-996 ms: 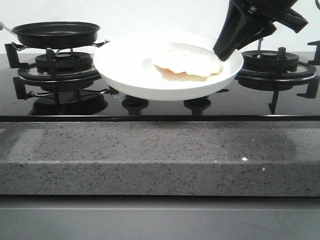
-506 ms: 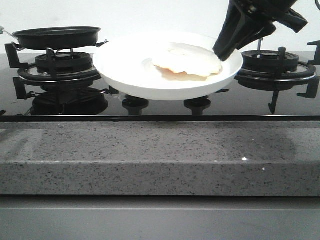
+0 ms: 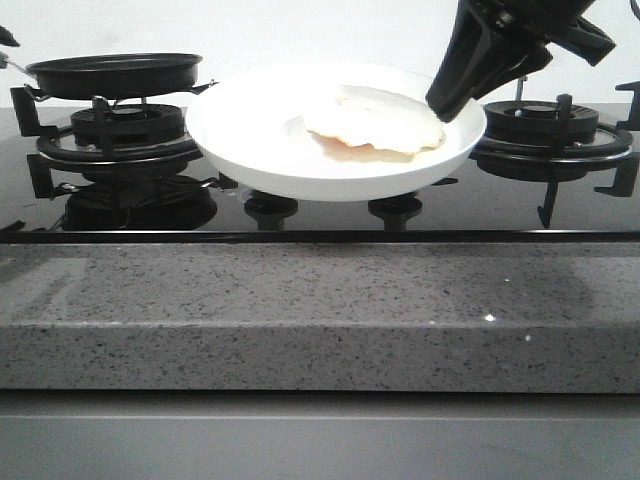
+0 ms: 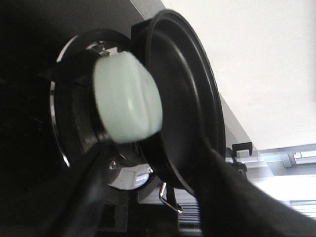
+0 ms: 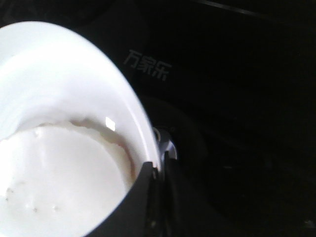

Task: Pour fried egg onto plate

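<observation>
The white plate point(image 3: 270, 140) is held tilted towards the front above the middle of the stove. My right gripper point(image 3: 445, 105) is shut on its right rim; in the right wrist view the fingers point(image 5: 158, 165) pinch the rim of the plate point(image 5: 74, 74). The fried egg point(image 3: 375, 125), cream-white with an orange edge, lies on the plate's right half and also shows in the right wrist view point(image 5: 54, 173). The black frying pan point(image 3: 115, 72) sits level just over the left burner and looks empty. My left gripper point(image 4: 150, 148) is closing on the pan's pale green handle point(image 4: 128, 98), beside the pan point(image 4: 187, 98).
The left burner grate point(image 3: 115, 135) is under the pan and the right burner grate point(image 3: 555, 135) is behind my right gripper. The black glass hob point(image 3: 320, 215) has two knobs point(image 3: 270, 210) under the plate. A grey speckled counter edge point(image 3: 320, 310) runs along the front.
The pan has come down a little and levelled over the left burner. The plate, the egg and my right gripper have not moved.
</observation>
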### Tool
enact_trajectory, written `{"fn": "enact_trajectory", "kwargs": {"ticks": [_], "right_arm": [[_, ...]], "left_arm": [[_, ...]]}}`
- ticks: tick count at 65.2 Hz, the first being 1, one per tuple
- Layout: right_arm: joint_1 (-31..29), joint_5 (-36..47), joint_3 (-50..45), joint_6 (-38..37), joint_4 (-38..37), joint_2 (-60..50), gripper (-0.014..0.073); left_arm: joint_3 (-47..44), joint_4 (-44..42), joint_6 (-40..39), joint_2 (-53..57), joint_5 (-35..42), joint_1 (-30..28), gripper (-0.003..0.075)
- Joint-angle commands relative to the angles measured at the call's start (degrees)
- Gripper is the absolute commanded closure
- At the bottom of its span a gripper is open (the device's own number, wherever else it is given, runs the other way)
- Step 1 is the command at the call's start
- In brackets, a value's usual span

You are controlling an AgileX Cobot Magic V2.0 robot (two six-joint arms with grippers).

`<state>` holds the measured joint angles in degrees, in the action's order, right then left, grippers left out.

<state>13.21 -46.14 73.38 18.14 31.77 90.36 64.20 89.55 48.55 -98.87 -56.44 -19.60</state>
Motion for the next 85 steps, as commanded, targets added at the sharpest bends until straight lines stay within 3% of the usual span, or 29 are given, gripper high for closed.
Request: {"fn": "enact_trajectory", "kwargs": {"ticks": [1, 11, 32, 45, 67, 85], "right_arm": [[0.18, 1.81, 1.61, 0.3, 2.45, -2.69, 0.0654], [0.18, 1.81, 1.61, 0.3, 2.45, -2.69, 0.0654], [0.18, 1.81, 1.61, 0.3, 2.45, -2.69, 0.0654], [0.18, 1.81, 1.61, 0.3, 2.45, -2.69, 0.0654], [0.18, 1.81, 1.61, 0.3, 2.45, -2.69, 0.0654], [0.18, 1.81, 1.61, 0.3, 2.45, -2.69, 0.0654]], "left_arm": [[1.57, 2.86, 0.24, 2.27, -3.65, -0.24, 0.0484], [1.47, 2.31, 0.24, 2.27, -4.61, -0.24, 0.0734], [0.57, 2.21, 0.04, 3.85, -6.7, -0.24, 0.074], [-3.75, -0.92, 2.02, 11.76, -0.22, -0.24, 0.074], [-7.99, -25.09, -0.8, 32.25, 20.36, 4.88, 0.074], [-10.09, -53.96, -16.46, 45.62, 27.27, 14.65, 0.074]]}}
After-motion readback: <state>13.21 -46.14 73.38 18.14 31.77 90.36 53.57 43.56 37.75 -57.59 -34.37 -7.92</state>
